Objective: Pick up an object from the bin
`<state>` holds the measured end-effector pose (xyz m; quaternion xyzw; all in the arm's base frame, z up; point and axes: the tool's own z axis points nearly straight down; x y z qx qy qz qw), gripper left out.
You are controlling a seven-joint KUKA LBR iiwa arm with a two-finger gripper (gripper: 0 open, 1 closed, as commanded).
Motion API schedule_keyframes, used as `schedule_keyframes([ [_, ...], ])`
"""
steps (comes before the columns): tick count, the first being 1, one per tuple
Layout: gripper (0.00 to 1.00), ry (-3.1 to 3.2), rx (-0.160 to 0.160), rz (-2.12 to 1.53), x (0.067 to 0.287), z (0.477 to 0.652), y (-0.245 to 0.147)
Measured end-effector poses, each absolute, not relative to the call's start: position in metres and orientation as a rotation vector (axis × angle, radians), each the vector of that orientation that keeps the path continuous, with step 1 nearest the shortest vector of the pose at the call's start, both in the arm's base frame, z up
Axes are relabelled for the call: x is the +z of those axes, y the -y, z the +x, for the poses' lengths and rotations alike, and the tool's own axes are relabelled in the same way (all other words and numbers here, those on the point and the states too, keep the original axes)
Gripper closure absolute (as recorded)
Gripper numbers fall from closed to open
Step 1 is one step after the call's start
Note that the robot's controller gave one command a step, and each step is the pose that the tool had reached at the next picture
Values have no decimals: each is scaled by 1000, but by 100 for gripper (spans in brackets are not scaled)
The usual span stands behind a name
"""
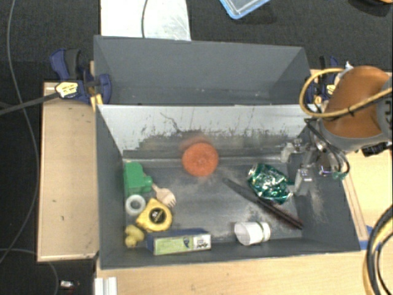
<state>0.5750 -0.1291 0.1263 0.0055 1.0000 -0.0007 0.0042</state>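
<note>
The gripper [302,174] is found low at the bin's [202,78] right side, just beside a crumpled green foil packet [268,184]. Whether its grip is released or clenched cannot be told. A dark stick [277,212] is seen under the packet, with a white cylinder [252,232] nearby. An orange disc [200,158] is noted well apart.
</note>
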Motion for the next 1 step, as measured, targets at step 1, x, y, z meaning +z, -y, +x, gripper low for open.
schedule_keyframes([
  [1, 0, -3135, -2, -114, 167, 575, 125],
])
